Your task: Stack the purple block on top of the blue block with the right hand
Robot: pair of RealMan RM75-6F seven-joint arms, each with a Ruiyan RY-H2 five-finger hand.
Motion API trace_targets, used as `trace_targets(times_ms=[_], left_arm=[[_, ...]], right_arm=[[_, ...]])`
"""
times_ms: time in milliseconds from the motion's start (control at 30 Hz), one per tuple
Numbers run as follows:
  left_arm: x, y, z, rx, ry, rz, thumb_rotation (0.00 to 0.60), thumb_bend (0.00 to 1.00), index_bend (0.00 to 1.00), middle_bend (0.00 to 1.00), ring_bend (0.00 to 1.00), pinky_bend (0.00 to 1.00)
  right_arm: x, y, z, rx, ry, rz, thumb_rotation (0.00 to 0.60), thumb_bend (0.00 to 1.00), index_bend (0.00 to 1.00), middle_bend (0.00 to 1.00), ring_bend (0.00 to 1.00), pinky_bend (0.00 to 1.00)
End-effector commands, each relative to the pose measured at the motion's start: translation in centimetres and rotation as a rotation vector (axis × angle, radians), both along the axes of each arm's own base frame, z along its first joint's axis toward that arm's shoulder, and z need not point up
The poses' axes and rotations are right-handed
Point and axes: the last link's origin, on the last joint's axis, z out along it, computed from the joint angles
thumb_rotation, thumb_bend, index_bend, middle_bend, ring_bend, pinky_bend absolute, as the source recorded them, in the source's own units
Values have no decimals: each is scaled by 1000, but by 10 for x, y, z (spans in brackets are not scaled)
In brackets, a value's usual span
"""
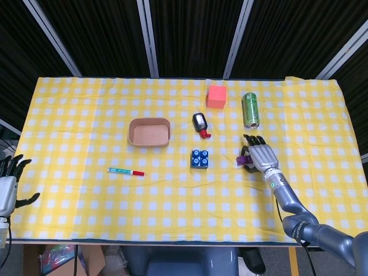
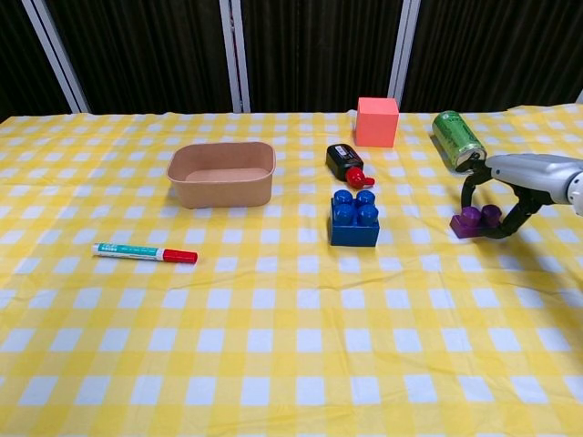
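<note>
the small purple studded plastic block (image 2: 476,221) sits on the surface (image 2: 273,364), covered with a yellow-and-white checked cloth, well to the right of the blue studded plastic block (image 2: 354,218) as the chest view shows it. the right robot hand (image 2: 496,205) arches over the purple block, dark fingers (image 2: 468,188) curved down on either side of it and touching it; it appears to hold the block, which looks to be still resting on the cloth. in the head view the same right robot hand (image 1: 260,155) covers most of the purple block (image 1: 242,160), so only one end shows.

taking the blue block (image 1: 199,158) as the landmark: nothing lies in the stretch of cloth between it and the purple block. just behind it lies a small black bottle with a red cap (image 2: 347,164), on its side, cap pointing towards the blue block. further behind stands a salmon-pink cube (image 2: 376,122). behind and to the right, a green drink can (image 2: 457,139) lies on its side, close to the back of the right robot hand; its printing is too small to read. to the left and a little behind is an empty tan oval paper bowl (image 2: 221,173). to the left and nearer the front lies a white marker with a red cap (image 2: 145,252), with a teal band of print that cannot be read.

the left robot hand (image 1: 8,183) is at the edge of the head view, off the near left corner of the cloth, fingers spread and holding nothing.
</note>
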Motion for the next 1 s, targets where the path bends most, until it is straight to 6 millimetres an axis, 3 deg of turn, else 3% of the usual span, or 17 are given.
trace_targets(times_ms=[33, 1000], left_arm=[[0, 0, 0, 0, 0, 0, 600, 182, 163, 67, 0, 52], [3, 0, -4, -9, 8, -3, 600, 182, 163, 67, 0, 52]], right_arm=[[0, 0, -1, 1, 0, -1, 600, 384, 436, 0, 0, 0], [5, -3, 2, -13, 17, 25, 600, 410, 506, 0, 0, 0]])
